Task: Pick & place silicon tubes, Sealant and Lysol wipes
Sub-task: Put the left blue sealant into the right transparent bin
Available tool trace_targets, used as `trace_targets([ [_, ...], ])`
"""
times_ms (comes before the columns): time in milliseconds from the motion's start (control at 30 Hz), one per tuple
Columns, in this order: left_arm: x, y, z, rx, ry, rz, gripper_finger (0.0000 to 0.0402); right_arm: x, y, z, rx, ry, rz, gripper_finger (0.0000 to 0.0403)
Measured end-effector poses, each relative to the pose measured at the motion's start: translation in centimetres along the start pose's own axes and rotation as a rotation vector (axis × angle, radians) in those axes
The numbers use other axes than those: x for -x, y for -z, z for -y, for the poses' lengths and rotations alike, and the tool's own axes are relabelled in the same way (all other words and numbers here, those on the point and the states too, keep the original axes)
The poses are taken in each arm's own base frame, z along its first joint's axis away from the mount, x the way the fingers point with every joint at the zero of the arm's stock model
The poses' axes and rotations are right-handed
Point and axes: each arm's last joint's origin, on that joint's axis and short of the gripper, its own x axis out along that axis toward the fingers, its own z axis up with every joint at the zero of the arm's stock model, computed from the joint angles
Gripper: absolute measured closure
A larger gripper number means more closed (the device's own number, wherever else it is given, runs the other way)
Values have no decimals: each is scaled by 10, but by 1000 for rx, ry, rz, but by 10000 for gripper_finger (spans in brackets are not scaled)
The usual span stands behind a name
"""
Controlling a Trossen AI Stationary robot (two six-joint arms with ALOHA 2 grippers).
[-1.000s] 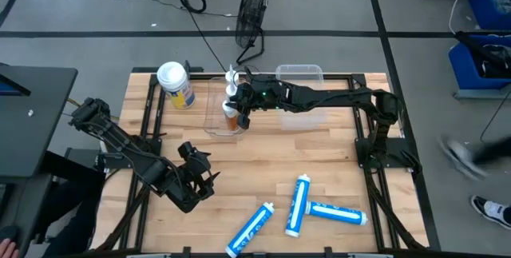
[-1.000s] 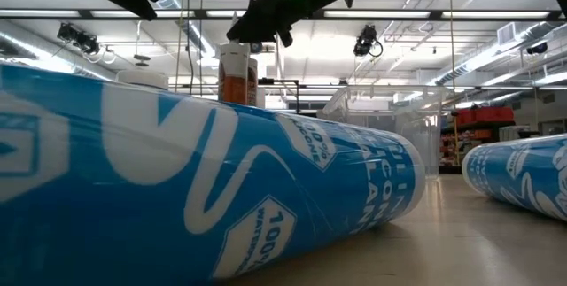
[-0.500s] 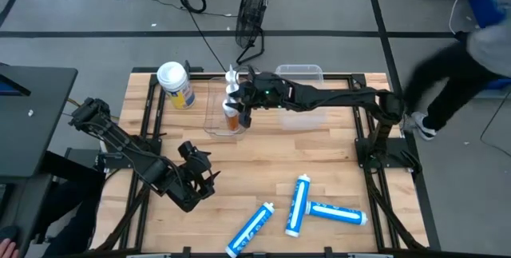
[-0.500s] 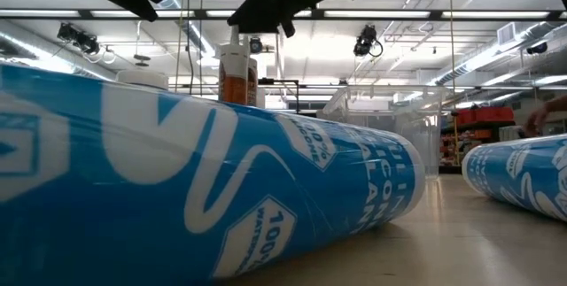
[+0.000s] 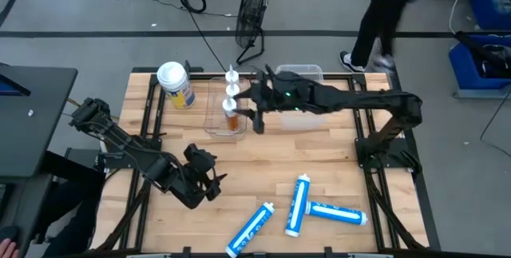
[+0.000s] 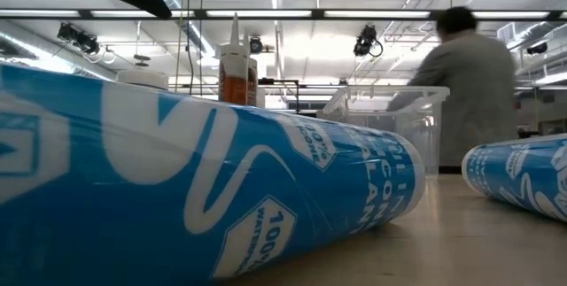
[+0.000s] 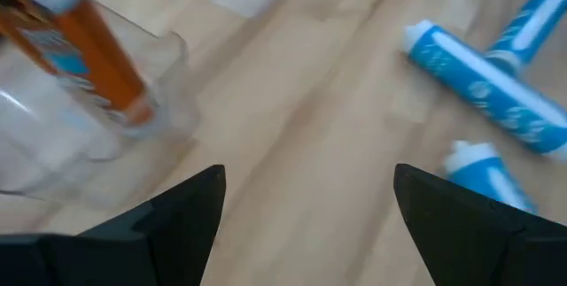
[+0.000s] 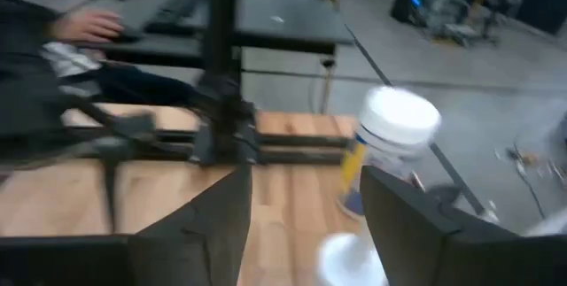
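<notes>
White-lidded, yellow-and-blue Lysol wipes (image 5: 176, 85) — orange sealant (image 5: 231, 117) — blue-and-white silicon tubes (image 5: 298, 204).

Beyond my table's far edge a black fan (image 5: 254, 2) stood on the grey floor, with a dark cable (image 5: 192, 0) coiled near it. A person (image 6: 476, 91) in a grey top walked past the far right corner. Blue bins (image 5: 485, 30) sat at the right.
</notes>
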Motion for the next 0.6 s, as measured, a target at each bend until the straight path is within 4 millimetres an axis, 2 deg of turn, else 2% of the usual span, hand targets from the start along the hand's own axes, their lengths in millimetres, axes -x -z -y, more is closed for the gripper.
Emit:
trace_targets([
  [133,-7,-1,8,65,51,-12,71,27,-22,-27,39,-69,68,188],
  [300,-30,6,24,132,99,-65,71,67,-44,-52,57,-147,134,188],
  [467,-51,13,40,199,165,-115,71,99,-55,-71,61,-202,159,188],
  [600,-64,19,54,239,234,-122,71,113,-56,-83,73,-233,136,188],
])
